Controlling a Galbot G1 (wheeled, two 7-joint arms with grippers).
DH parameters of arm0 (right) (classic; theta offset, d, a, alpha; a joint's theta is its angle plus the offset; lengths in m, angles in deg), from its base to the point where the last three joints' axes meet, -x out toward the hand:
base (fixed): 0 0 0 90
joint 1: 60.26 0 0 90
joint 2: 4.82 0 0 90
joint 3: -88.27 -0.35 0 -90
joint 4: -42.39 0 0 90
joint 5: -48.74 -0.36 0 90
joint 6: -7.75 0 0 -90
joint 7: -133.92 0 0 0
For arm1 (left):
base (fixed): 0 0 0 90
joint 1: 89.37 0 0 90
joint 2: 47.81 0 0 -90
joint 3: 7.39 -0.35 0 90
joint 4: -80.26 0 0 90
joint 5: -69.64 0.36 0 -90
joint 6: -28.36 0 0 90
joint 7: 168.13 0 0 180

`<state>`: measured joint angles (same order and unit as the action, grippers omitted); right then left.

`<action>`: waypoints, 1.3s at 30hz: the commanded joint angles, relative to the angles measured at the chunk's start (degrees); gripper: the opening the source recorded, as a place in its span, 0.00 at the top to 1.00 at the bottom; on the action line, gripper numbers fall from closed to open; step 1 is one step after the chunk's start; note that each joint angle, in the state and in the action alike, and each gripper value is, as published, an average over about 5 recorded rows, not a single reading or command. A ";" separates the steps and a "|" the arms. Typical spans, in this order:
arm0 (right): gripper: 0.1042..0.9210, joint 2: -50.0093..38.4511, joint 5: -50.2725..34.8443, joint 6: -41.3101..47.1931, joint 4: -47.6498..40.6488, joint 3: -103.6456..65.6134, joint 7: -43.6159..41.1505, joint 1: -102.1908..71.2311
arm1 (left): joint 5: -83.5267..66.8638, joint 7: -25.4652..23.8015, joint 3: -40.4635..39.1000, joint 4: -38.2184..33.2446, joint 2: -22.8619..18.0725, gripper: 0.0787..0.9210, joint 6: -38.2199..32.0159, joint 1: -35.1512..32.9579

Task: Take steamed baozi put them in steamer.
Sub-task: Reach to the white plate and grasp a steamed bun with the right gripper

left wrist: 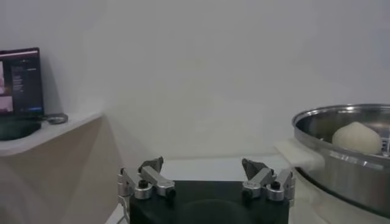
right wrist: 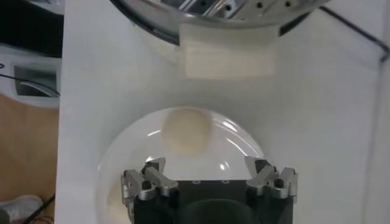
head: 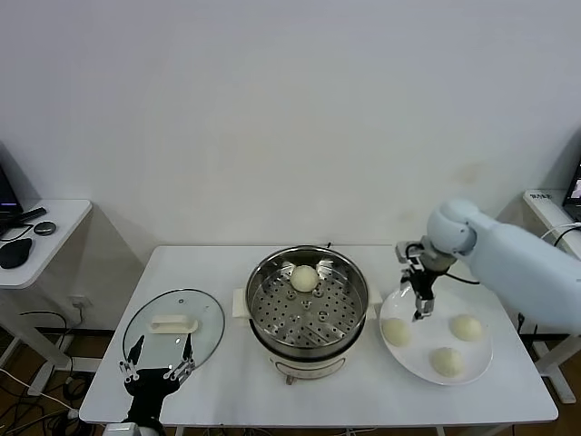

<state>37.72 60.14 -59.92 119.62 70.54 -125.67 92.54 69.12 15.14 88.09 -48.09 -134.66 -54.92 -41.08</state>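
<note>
One cream-white baozi [head: 304, 278] lies on the perforated tray at the back of the steel steamer [head: 272, 283] in the table's middle; it also shows in the left wrist view [left wrist: 357, 137]. Three more baozi [head: 397, 331] [head: 467, 327] [head: 447, 361] lie on a white plate [head: 486, 356] to the right. My right gripper [head: 423, 307] is open and empty above the plate's left part, over the nearest baozi [right wrist: 186, 129]. My left gripper [head: 156, 363] is open and empty at the table's front left.
A round glass lid [head: 209, 329] with a white handle lies flat on the table left of the steamer, under my left gripper. A side desk [head: 54, 236] with a mouse stands at the far left. The steamer's white side handle [right wrist: 228, 59] faces the plate.
</note>
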 commanded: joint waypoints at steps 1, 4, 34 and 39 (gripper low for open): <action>0.12 2.70 3.93 -2.19 -3.20 -5.80 2.05 -9.07 | 0.06 -0.03 0.02 0.16 0.00 0.12 0.04 0.01; 0.12 3.22 4.84 -2.50 -3.90 -7.31 2.35 -10.24 | 0.10 -0.08 0.05 0.23 -0.02 0.12 0.13 0.07; 0.12 4.49 6.03 -1.97 -5.33 -12.18 5.39 -15.46 | 0.09 -0.26 -0.09 0.60 0.01 0.12 0.32 0.01; 0.14 4.42 5.91 -1.95 -5.33 -12.58 5.34 -15.81 | 0.09 -0.26 -0.15 0.75 -0.02 0.12 0.33 0.09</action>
<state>41.97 65.97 -61.90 114.44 58.51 -120.82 77.36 69.21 14.88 87.93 -47.32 -134.69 -54.61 -40.97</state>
